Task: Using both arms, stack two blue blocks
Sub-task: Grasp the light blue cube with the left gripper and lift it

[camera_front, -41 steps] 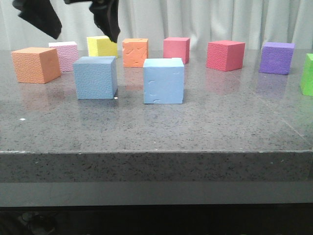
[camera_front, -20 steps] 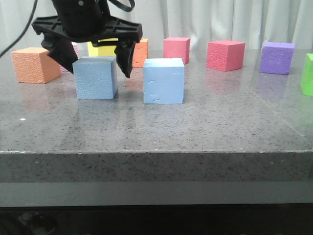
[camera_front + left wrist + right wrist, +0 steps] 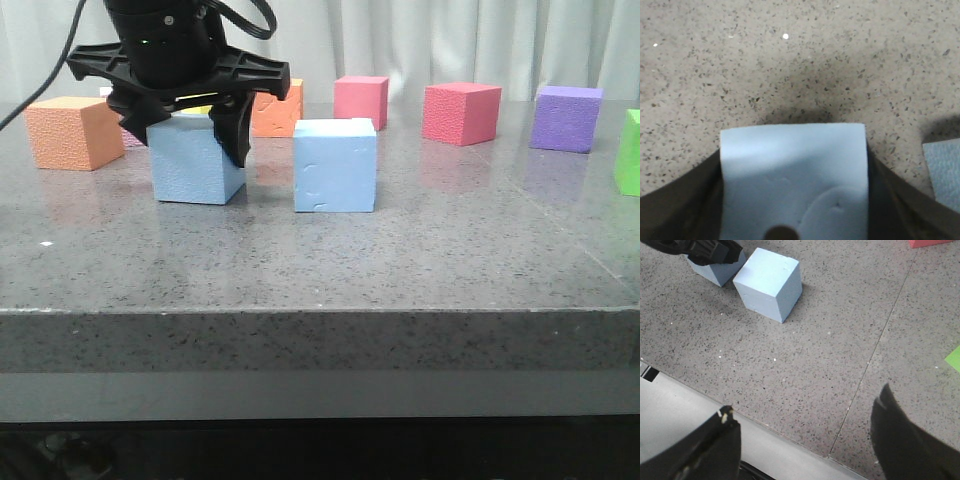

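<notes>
The left blue block [image 3: 190, 160] sits at nine o'clock of the other blue block [image 3: 335, 165]. The left gripper [image 3: 185, 125], spread a moment ago, now clamps it, so lifting can follow. The right gripper [image 3: 805, 440] hangs open, well apart.

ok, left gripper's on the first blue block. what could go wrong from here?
The left gripper pinches the gripped blue block, which looks slightly tilted, so it may land skewed on the free blue block. That target sits close beside, so a finger could nudge it. The right gripper is open, far from both.
</notes>
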Motion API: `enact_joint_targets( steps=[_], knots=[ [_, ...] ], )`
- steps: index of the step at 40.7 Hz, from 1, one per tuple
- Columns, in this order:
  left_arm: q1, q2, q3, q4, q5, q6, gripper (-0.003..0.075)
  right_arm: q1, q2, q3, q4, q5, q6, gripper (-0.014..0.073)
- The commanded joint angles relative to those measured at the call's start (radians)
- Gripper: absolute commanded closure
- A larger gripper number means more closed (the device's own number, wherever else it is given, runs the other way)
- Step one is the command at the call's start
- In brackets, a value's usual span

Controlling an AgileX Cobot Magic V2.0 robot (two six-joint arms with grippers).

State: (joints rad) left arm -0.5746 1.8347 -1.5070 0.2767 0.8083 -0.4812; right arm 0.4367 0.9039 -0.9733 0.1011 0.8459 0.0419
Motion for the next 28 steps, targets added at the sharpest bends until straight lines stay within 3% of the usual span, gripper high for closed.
enact_joint_targets(
  steps=[1, 9, 18, 28],
  knots=[
    [-0.005, -0.087, -0.042, 0.028, -0.010, 0.051, 0.0405, -0.004, -0.006, -0.024, -0.004, -0.064, 0.001, 0.0046],
    [-0.007, -0.130, -0.131, -0.051, 0.082, 0.340, 0.0406, -0.004, -0.006, -0.024, -0.004, -0.064, 0.001, 0.0046],
    [-0.005, -0.127, -0.291, -0.319, 0.170, 0.756, 0.0406, -0.004, -0.006, -0.024, -0.004, -0.064, 0.001, 0.0046],
    [-0.005, -0.126, -0.346, -0.523, 0.206, 1.185, 0.0406, -0.004, -0.006, -0.024, -0.004, -0.064, 0.001, 0.0046]
  ],
)
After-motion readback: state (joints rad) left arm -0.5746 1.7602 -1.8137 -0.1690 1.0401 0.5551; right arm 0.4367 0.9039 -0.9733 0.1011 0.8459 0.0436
